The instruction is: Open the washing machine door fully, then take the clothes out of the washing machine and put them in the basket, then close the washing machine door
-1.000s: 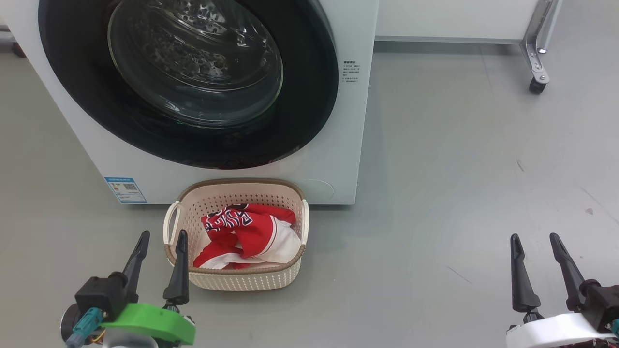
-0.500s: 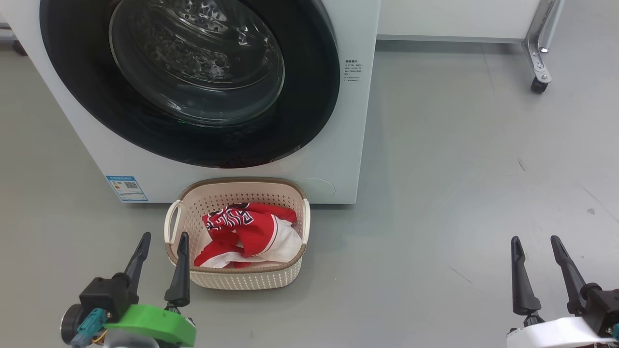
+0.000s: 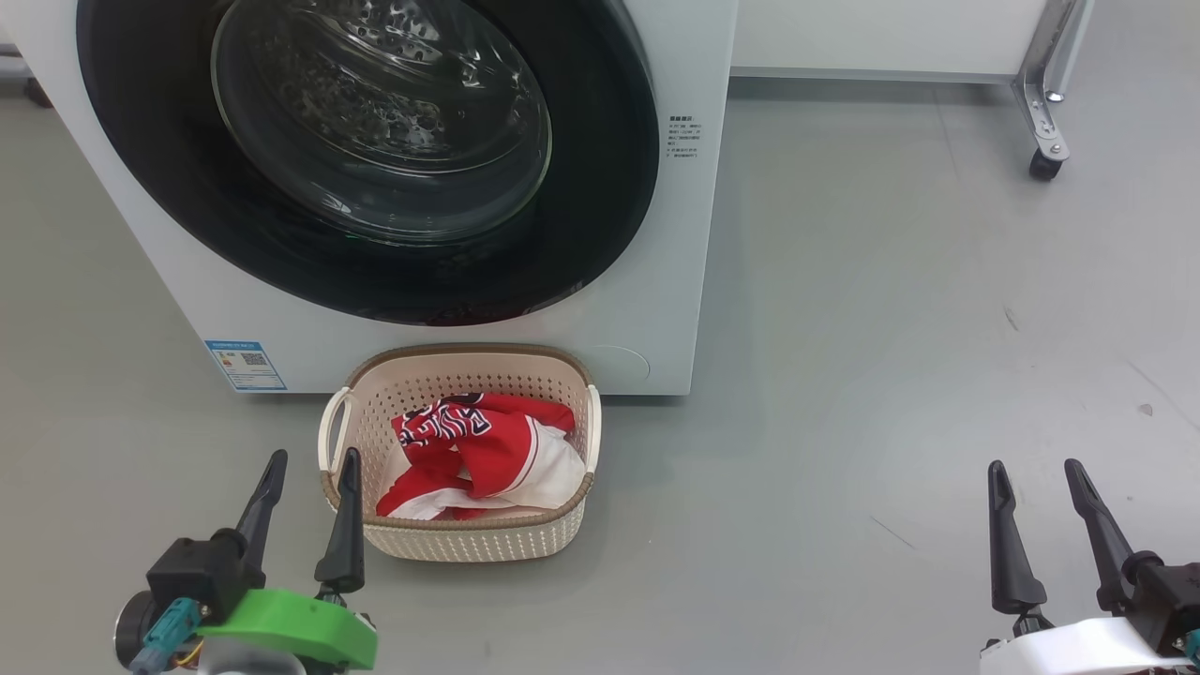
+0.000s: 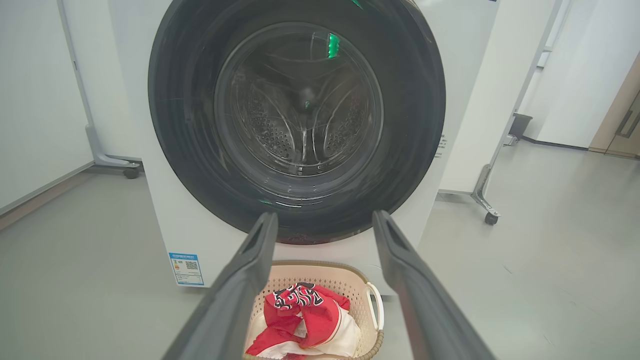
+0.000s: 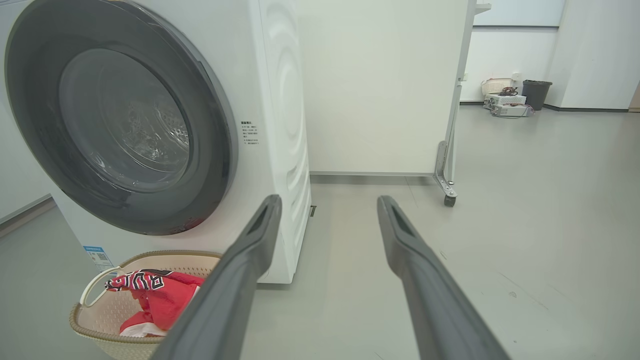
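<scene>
Near left, red-and-white fabric clothes (image 3: 487,450) lie in the cream perforated plastic basket (image 3: 469,546); left tool (image 3: 315,454) and right tool (image 3: 1033,465) both gape wide, empty.

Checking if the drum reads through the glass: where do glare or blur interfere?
Head view: white glints streak the washing machine door, drum holes legible. Left wrist view: green reflections on the glass, left fingers soft. Right wrist view: grey sheen veils the door; right fingers blurred.

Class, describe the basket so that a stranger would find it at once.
Find the white washing machine with its round black door. On the floor before it stands the basket. It is cream and perforated, with a brown rim, and holds red-and-white clothes.
</scene>
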`<state>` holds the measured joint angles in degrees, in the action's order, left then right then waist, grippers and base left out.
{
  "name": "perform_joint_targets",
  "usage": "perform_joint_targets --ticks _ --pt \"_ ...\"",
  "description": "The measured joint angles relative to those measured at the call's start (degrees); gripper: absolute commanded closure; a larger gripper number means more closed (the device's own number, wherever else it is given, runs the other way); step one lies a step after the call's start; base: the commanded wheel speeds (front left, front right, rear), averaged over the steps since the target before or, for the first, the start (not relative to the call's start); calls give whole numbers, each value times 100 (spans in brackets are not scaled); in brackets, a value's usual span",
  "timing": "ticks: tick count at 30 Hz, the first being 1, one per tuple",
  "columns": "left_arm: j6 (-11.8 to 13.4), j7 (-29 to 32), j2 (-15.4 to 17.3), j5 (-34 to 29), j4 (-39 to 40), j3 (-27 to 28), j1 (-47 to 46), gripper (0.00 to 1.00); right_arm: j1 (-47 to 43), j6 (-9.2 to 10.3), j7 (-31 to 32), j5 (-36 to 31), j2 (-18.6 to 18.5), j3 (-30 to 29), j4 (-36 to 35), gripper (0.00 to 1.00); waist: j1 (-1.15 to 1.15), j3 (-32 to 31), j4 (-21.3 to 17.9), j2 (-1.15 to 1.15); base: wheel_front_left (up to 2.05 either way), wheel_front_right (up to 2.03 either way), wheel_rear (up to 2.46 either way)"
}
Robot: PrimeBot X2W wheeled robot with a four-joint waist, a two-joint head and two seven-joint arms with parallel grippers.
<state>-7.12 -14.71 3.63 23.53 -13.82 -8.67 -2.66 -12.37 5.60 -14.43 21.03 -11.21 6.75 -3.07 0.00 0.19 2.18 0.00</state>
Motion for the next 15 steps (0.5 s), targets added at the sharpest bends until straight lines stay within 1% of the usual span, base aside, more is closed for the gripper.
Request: perform_joint_targets --ticks 15 --pt "0 0 -30 64 10 27 0 0 -27 -49 0 -52 36 -35 2 0 0 -4 7 0 0 0 0"
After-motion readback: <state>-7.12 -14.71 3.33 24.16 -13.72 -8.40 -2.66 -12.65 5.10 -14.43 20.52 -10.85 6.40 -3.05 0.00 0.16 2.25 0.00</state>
